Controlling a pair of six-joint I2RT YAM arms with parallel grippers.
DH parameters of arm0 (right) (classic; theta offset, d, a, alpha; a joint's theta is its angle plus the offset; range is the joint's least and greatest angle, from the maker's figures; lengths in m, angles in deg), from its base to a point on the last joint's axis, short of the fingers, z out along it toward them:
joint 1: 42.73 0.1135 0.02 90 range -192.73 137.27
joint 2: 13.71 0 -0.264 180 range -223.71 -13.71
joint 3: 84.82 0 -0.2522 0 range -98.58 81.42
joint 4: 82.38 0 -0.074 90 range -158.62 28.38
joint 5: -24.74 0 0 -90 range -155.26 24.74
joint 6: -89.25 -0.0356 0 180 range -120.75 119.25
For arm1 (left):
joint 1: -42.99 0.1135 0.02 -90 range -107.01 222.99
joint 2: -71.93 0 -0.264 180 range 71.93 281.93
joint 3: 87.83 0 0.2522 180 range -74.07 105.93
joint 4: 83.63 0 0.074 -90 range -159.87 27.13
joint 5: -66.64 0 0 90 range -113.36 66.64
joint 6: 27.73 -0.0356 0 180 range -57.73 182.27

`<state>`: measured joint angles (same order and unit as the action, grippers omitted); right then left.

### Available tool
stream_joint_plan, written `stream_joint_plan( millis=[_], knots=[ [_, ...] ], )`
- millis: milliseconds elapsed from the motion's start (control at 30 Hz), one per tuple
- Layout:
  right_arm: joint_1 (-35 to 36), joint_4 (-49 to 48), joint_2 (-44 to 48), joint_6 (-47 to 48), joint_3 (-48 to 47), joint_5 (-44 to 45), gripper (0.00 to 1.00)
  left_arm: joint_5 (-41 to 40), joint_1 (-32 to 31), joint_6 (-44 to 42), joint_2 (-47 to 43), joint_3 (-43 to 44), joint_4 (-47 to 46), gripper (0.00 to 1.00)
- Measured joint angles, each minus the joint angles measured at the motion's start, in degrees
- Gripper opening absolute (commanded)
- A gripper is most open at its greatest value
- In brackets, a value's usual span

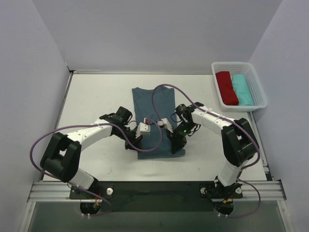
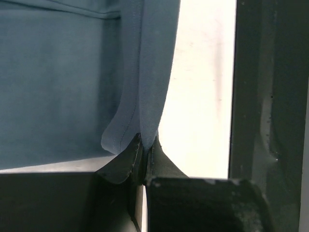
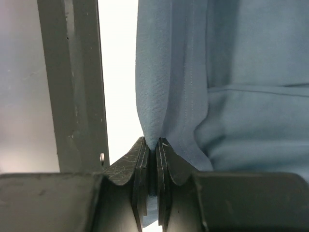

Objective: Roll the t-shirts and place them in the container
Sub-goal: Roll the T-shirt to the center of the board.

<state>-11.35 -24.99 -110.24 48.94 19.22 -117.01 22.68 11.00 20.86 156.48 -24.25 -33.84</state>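
A slate-blue t-shirt (image 1: 155, 113) lies folded into a long strip in the middle of the white table (image 1: 91, 101). My left gripper (image 1: 138, 143) is shut on the strip's near left corner; the left wrist view shows the cloth (image 2: 145, 87) pinched between the fingertips (image 2: 129, 157). My right gripper (image 1: 175, 145) is shut on the near right corner; the right wrist view shows the cloth (image 3: 183, 82) held between the fingertips (image 3: 170, 157). Both corners are lifted slightly off the table.
A white basket (image 1: 256, 84) stands at the back right with a rolled red shirt (image 1: 226, 87) and a rolled teal shirt (image 1: 241, 89) in it. The black frame rail (image 1: 159, 186) runs along the near table edge. Grey walls enclose the table.
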Motion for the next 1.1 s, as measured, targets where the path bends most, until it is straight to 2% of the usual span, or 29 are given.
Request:
stream_joint_plan(
  millis=[367, 767, 1100],
  knots=[
    [-5.38, 12.37, -14.03, 9.46, -12.79, -1.73, 0.02, 4.26, 3.52, -8.44, 11.56, 8.48, 7.72, 0.0],
    [-5.42, 18.18, -21.86, 13.31, -18.51, -2.08, 0.02, 4.81, 4.2, -10.86, 15.85, 9.27, 10.21, 0.0],
    [-5.07, 18.58, -25.51, 9.88, -22.73, 0.26, 0.04, 1.25, 4.46, -5.4, 16.06, 7.17, 4.17, 0.19]
  ],
)
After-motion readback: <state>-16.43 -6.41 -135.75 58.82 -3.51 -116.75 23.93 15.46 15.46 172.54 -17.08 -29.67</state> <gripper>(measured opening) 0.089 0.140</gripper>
